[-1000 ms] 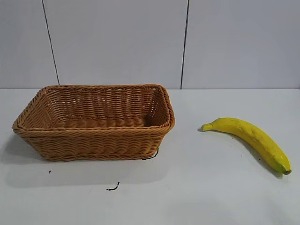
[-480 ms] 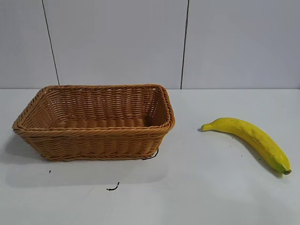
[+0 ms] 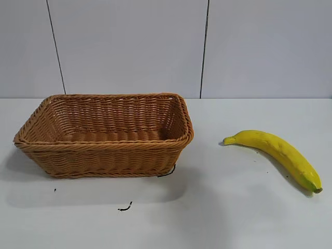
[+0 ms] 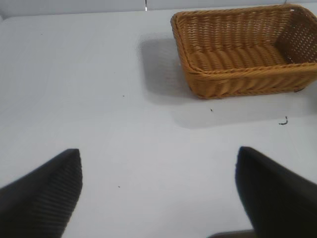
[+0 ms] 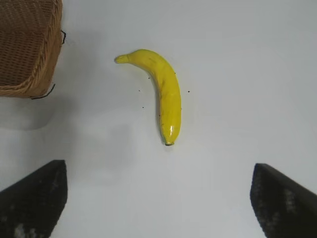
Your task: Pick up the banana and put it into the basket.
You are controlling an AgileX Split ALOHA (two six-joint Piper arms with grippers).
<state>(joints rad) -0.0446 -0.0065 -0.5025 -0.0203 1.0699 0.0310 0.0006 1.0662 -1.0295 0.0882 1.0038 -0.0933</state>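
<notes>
While the basket stands at the left of the exterior frame on the white worktop, the banana lies well apart from it at the right, flat on the worktop, with its greenish tip toward the lower right corner. Seen from its own wrist camera, the left pincer is spread wide over bare worktop, with the basket far off in the upper right of that frame. Also the right pincer stands wide and holds nothing, and the banana lies beyond it near the middle of that frame, not touched.
</notes>
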